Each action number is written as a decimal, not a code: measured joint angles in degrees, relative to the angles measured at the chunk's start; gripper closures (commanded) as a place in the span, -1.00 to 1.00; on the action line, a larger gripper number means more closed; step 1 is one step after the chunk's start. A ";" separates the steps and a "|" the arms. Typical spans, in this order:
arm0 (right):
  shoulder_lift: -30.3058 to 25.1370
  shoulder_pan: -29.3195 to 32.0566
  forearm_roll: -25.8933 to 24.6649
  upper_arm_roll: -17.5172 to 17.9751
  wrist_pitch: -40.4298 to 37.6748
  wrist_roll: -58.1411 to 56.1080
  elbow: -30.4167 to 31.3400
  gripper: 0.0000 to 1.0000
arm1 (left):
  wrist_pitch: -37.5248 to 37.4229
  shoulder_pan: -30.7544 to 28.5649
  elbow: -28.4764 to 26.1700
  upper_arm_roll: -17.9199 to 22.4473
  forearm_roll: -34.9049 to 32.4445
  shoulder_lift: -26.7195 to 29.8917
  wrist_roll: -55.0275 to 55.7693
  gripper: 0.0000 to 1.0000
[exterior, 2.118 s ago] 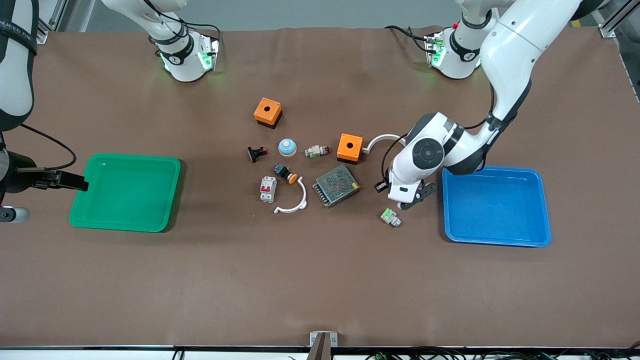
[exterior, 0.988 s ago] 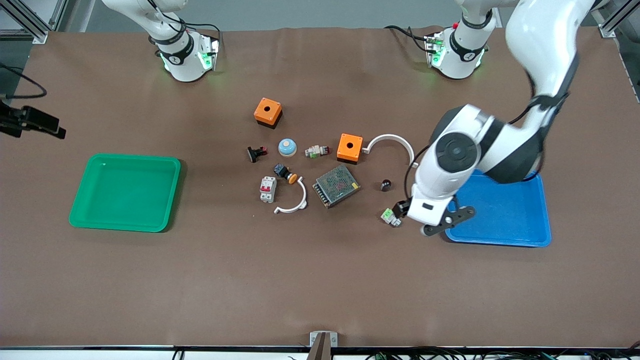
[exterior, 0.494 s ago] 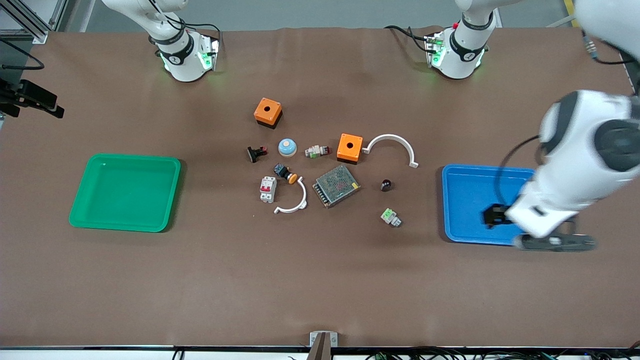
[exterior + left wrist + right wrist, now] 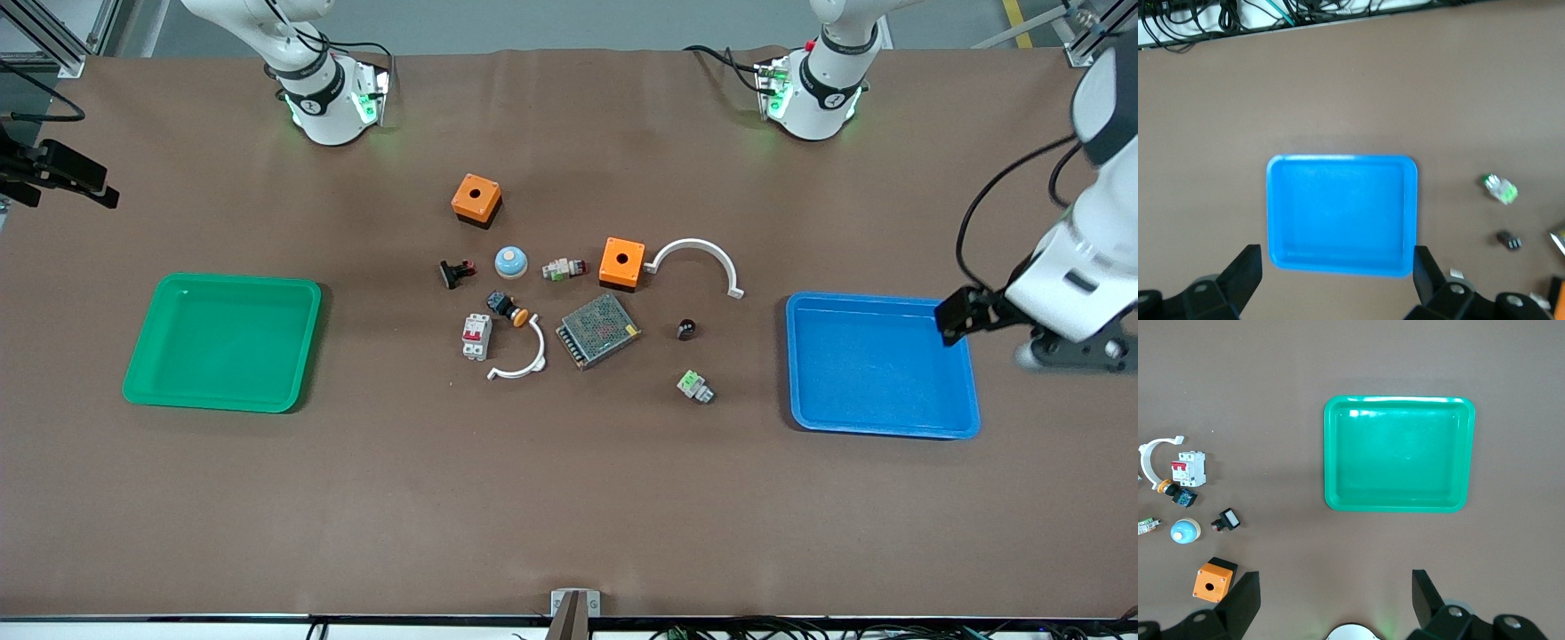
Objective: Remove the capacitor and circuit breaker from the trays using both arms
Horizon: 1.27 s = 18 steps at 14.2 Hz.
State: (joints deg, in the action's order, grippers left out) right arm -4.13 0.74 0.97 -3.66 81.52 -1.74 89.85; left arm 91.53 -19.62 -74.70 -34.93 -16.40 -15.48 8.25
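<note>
Capacitor [image 4: 686,329] count is one, a tiny dark cylinder on the bench [image 4: 569,498], just beside the metal mesh box [image 4: 598,331] toward the blue tray [image 4: 880,427]; can't tell which way its axis runs. One breaker [image 4: 476,337] too, long axis running nearer-to-farther, at the box's green tray [image 4: 222,402] end. Left hand [image 4: 1335,277] is wide open and empty above the blue tray. Right hand [image 4: 1335,597] is wide open and empty too, up near the green tray.

Left arm: reached in from its base, wrist raised high above the bench.
Left pincer [image 4: 1331,280]: fingers spread wide, nothing between them.
Right arm: held high, waiting.
Right pincer [image 4: 1331,600]: fingers spread wide, nothing between them.
</note>
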 measured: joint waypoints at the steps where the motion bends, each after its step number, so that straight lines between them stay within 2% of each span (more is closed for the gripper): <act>1: -0.35 0.00 0.00 0.02 0.00 0.00 0.17 -1.00 | -1.72 0.30 -0.12 0.76 1.85 1.97 -0.70 -1.00; 2: -0.63 0.00 0.00 0.02 0.00 0.00 0.25 -1.00 | -2.82 1.82 -0.67 3.20 4.00 4.12 -1.24 -1.00; 5: -1.39 0.00 0.00 0.05 0.00 0.00 0.64 -1.00 | -4.24 13.49 -5.74 18.72 10.64 10.94 -2.71 -1.00; 6: -1.52 0.00 0.00 0.04 0.00 0.00 0.79 -1.00 | -4.26 16.31 -7.54 22.30 11.46 12.58 -2.71 -1.00; 7: -1.55 0.00 0.00 0.05 0.00 0.00 0.85 -1.00 | -4.37 17.49 -8.87 23.92 11.71 13.74 -2.71 -1.00; 11: -1.55 0.00 0.00 0.05 0.20 0.00 0.92 -1.00 | -4.57 18.20 -12.20 24.69 12.02 16.39 -2.56 -1.00; 18: -1.57 0.00 0.00 0.11 1.49 -0.04 0.92 -1.00 | -3.68 18.16 -13.13 25.09 14.08 16.29 -2.56 -1.00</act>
State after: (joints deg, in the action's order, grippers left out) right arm -5.70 0.74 0.97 -3.55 83.01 -1.79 90.77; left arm 87.85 -1.46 -87.83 -9.84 -2.32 0.80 5.69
